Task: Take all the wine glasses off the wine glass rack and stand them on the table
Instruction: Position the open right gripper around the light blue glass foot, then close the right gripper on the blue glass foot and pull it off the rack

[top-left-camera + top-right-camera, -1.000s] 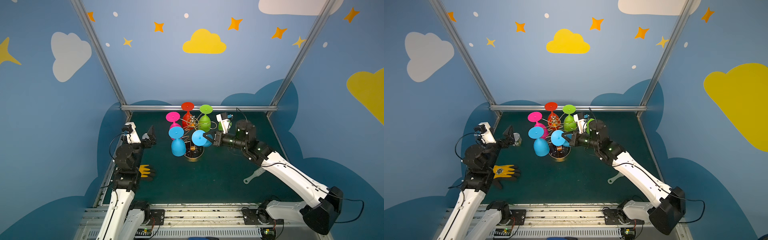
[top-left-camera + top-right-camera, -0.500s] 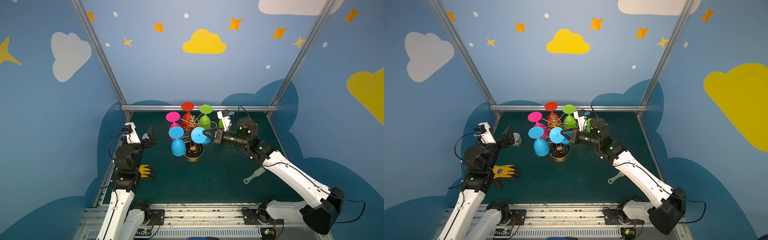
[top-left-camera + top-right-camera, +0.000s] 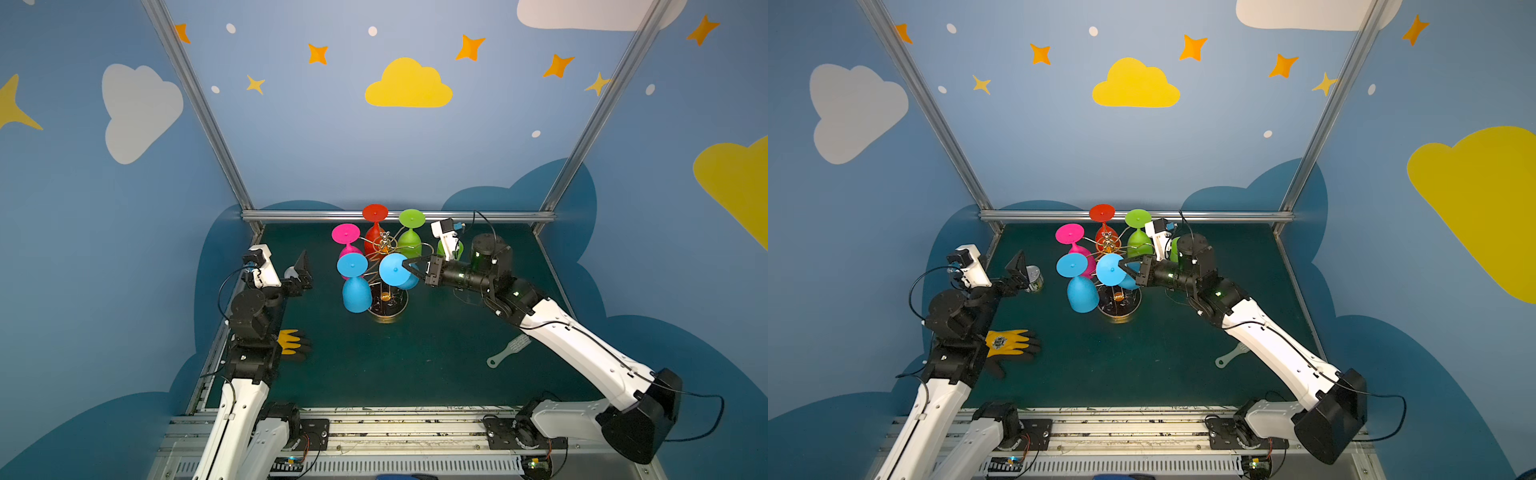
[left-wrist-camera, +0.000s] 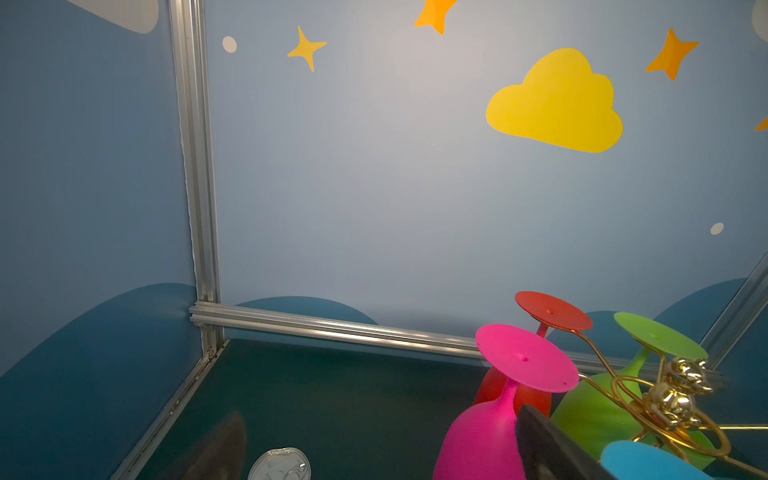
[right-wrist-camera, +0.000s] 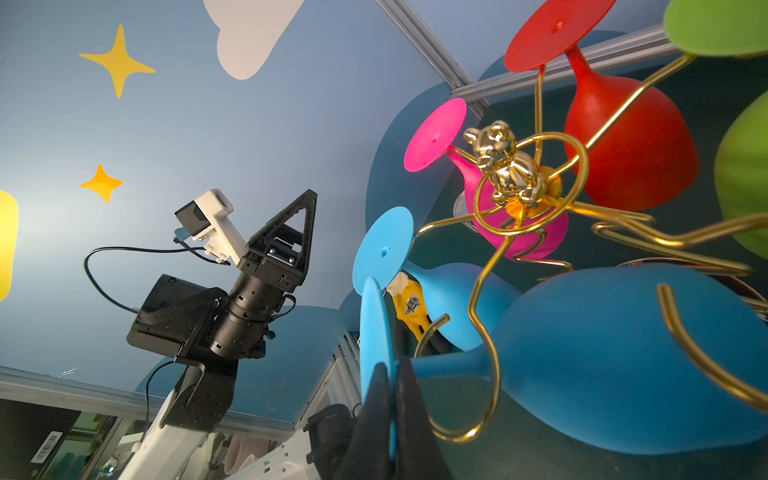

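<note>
- the bench (image 3: 436,374) I'm seeing is dark green matting
- wine glass rack (image 3: 387,305) stands mid-back on its round dark base
- yellow-and-black glove (image 3: 291,341) lying flat, near left edge
- pale brush (image 3: 509,351) over on the right
- small tin (image 3: 1034,279) far left

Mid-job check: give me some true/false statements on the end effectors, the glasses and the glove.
1. The right end effector is shut on the foot of a blue wine glass. True.
2. The left end effector holds the pink glass. False: the left end effector is open, empty, apart from the wine glass rack.
3. The red wine glass hangs foot-up on the rack. True.
4. The yellow glove lies beside the right arm. False: the yellow glove lies by the left arm.
</note>
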Controlling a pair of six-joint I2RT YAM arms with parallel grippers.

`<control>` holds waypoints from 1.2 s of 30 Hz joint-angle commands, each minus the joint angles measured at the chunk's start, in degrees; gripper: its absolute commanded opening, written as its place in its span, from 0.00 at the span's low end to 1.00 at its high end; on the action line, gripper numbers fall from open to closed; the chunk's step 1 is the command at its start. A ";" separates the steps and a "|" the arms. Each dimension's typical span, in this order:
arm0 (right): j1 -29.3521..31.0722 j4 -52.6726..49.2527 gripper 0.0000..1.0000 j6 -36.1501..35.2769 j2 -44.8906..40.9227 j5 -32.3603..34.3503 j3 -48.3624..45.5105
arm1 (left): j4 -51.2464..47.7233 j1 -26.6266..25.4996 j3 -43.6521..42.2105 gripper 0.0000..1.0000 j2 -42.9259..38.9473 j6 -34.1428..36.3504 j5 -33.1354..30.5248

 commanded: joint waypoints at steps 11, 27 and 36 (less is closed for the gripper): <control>-0.95 5.32 0.00 1.66 3.01 0.74 4.18 | 1.27 0.28 -0.40 0.99 -0.56 -0.73 0.59; -4.13 11.47 0.00 7.28 5.52 -2.14 3.36 | 1.14 0.29 -0.40 0.99 -0.50 -0.35 0.15; -4.16 12.17 0.00 8.43 5.86 -1.50 3.03 | 1.20 0.37 -0.38 0.99 -0.60 -0.37 0.07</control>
